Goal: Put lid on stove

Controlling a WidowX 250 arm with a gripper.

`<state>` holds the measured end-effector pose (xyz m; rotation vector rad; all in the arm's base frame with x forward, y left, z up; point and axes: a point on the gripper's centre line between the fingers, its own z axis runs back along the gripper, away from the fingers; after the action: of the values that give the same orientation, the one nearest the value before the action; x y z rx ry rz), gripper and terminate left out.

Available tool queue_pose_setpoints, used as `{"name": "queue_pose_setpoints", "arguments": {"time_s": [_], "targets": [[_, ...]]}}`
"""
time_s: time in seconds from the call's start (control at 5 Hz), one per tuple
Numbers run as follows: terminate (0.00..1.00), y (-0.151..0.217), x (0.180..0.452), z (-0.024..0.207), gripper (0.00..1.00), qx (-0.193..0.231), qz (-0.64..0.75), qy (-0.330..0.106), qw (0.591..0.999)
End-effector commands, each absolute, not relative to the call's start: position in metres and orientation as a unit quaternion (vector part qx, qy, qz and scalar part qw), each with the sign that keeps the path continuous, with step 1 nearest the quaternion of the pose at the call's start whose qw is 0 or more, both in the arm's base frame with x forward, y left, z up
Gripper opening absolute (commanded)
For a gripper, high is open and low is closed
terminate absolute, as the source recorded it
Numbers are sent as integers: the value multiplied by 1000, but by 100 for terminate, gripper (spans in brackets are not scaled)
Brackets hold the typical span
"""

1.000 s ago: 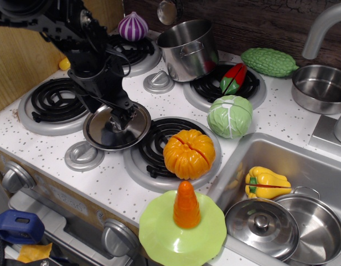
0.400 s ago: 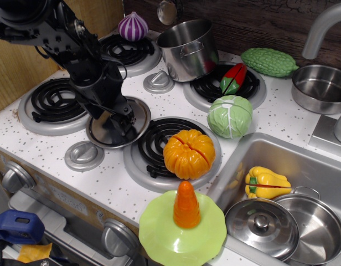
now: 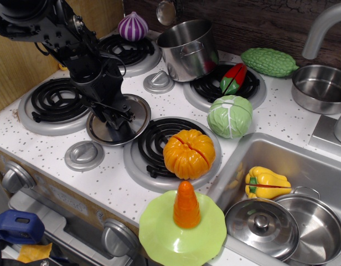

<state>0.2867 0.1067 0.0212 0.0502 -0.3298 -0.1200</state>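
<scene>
The flat shiny steel lid (image 3: 138, 112) lies low on the white speckled stove (image 3: 176, 103), in the middle between the front-left coil burner (image 3: 53, 100) and the front-right coil burner (image 3: 159, 138). It looks nearly level, with its right rim next to that burner's ring. My black gripper (image 3: 119, 116) reaches down from the upper left onto the lid's centre. Its fingers stand around the knob, which they hide.
An orange pumpkin (image 3: 189, 152) sits on the front-right burner, with a green cabbage (image 3: 230, 115) behind it. A steel pot (image 3: 187, 49) and red pepper (image 3: 234, 78) stand at the back. Grey dials (image 3: 83, 155) flank the lid. The sink (image 3: 270, 149) holds a domed lid (image 3: 262, 224).
The lid lay a little nearer the front edge. It has moved slightly back and right and lies close to level on the stove top, with the gripper still over its centre.
</scene>
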Motion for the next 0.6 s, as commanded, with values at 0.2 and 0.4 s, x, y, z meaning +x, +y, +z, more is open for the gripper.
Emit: {"name": "queue_pose_setpoints", "arguments": {"time_s": [0.2,0.4], "targets": [[0,105,299,64,0,78,-67,-155,982],[0,119,294,77,0,105,-79,-138,982]]}}
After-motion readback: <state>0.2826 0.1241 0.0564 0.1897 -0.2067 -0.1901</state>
